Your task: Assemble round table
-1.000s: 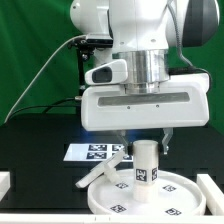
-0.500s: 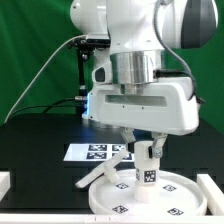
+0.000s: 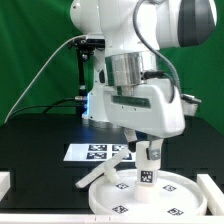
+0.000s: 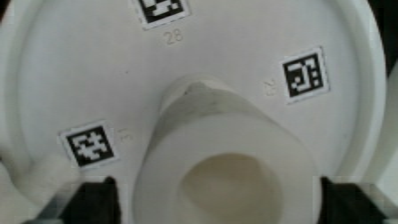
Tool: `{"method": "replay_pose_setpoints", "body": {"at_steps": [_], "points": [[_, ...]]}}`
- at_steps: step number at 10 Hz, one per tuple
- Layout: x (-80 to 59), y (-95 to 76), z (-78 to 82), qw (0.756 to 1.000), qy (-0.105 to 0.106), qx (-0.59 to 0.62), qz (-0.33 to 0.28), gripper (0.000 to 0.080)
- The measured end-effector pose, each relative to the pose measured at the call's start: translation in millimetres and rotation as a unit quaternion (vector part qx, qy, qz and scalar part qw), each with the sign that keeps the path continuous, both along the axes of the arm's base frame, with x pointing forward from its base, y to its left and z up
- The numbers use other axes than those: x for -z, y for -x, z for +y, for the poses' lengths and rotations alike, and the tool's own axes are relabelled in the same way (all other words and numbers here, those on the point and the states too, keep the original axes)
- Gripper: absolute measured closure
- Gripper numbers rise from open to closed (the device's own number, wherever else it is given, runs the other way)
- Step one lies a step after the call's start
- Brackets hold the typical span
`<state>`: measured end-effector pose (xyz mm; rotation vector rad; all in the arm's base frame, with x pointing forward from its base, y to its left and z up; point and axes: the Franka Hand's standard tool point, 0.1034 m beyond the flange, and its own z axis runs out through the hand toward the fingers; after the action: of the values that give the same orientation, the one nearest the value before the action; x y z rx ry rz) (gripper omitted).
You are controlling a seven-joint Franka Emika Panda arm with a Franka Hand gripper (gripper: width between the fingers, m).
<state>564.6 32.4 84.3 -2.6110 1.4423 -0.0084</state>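
Observation:
The round table's large rimmed disc (image 3: 120,200) lies flat on the black table, tags facing up. The thick cylindrical leg (image 3: 148,168) stands upright on it. My gripper (image 3: 146,148) hangs over the leg's top with one finger on each side. In the wrist view the leg's hollow top (image 4: 222,180) sits between my dark fingers (image 4: 98,200), with a small gap on either side, so my gripper (image 4: 222,203) is open and holds nothing. The disc (image 4: 196,60) fills the background there. The cross-shaped foot piece (image 3: 103,170) leans on the disc's rim, toward the exterior view's left.
The marker board (image 3: 92,152) lies flat behind the disc. White bin edges show at the front corners, one at the left (image 3: 5,182) and one at the right (image 3: 214,184). A green curtain hangs behind the arm's base.
The hand has turned about its vertical axis above the leg. The jaws, shut on the leg before, now stand open beside it. The leg stays upright on the disc.

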Motion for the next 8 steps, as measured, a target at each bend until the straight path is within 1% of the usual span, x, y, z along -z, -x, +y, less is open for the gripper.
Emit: {"method": "replay_pose_setpoints", "body": {"at_steps": [1,2,3,5,6,7,8], "points": [[0.9,0.3,2.0,0.996,0.009,-0.092,-0.010,0.0162],[3.2,1.6,5.5,0.984,0.016,-0.178,-0.017,0.0162],[3.1,1.4,4.1,0.984,0.016,-0.179,-0.018,0.0152],[3.3,1.5,2.2,0.966,0.025,-0.257,-0.027,0.0151],[3.1,1.5,1.9,0.946,0.037,-0.321,-0.031,0.0151],[2.5,1.4,2.9,0.912,0.056,-0.406,-0.032,0.0151],[2.8,1.7,5.5,0.868,0.069,-0.490,-0.034,0.0151]]}}
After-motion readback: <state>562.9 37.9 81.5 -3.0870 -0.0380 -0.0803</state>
